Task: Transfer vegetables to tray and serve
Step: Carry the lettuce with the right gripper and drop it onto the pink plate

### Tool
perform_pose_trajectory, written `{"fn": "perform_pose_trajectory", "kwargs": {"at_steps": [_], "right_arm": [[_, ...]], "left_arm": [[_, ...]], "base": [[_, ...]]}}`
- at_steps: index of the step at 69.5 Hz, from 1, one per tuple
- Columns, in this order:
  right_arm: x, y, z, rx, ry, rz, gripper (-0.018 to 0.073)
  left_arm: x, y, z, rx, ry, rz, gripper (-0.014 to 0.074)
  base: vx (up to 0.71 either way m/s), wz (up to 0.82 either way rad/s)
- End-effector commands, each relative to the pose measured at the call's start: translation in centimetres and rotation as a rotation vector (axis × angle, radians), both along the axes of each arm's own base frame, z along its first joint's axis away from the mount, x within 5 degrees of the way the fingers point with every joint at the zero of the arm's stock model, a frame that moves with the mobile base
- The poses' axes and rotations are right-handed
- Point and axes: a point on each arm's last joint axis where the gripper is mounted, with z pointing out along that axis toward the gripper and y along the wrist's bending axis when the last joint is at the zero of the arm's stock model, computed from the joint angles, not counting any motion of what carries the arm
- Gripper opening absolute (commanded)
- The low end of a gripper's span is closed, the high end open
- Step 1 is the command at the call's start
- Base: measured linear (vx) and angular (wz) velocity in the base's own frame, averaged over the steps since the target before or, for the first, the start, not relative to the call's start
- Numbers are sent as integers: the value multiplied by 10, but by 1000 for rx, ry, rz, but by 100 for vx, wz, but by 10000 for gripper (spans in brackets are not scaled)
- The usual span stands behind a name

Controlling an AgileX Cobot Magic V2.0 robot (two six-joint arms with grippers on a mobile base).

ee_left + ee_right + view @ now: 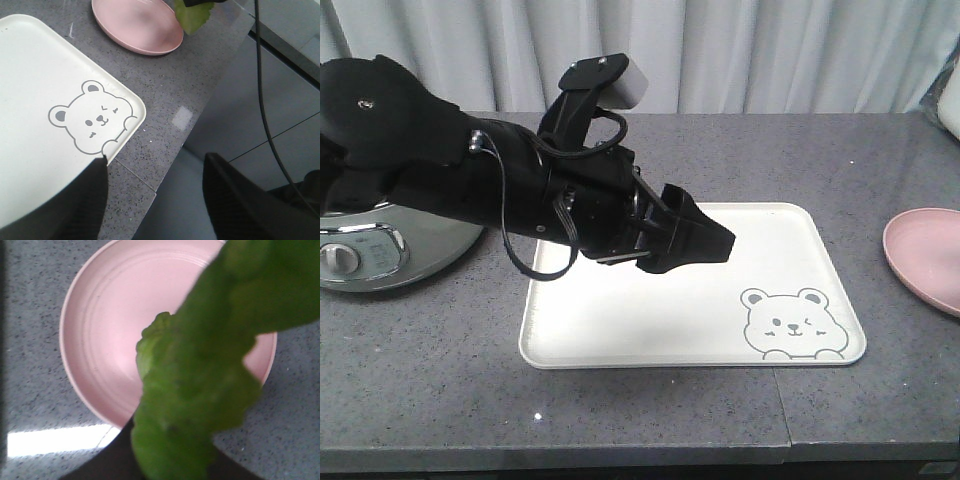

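The green frilly lettuce leaf (200, 380) hangs in my right gripper (170, 462), which is shut on it and holds it above the round pink plate (110, 330). In the left wrist view the leaf (194, 17) dangles at the top edge over the plate's (135, 25) right side. The cream-white tray (620, 320) with the bear drawing (790, 325) lies mid-table and holds nothing. My left gripper (705, 240) hovers over the tray, open and empty; its fingers (75, 200) frame the tray's near corner (132, 107) and the table edge.
A silver rice cooker (370, 250) stands at the left behind my left arm. The pink plate (925, 260) sits at the right edge of the grey stone table (650, 420). The table's front edge drops off beside the tray's corner (190, 120).
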Motion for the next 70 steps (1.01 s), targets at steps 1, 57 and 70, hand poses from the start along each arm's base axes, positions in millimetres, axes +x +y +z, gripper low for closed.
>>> {"fn": "perform_pose_trajectory", "kwargs": {"at_steps": [1,57,70], "right_arm": [[14,-10,15,-69,-67,-4,2],[63,-30,-23,-65,33,11,406],[64,-26,0,-13,23,7,403]], "left_arm": [[-8,3,24,-88,-33,17,417],[-8,3,24,-87,-32,16,417],[-8,3,24,-87,-32,16,417]], "base": [[0,0],[0,0],[0,0]]}}
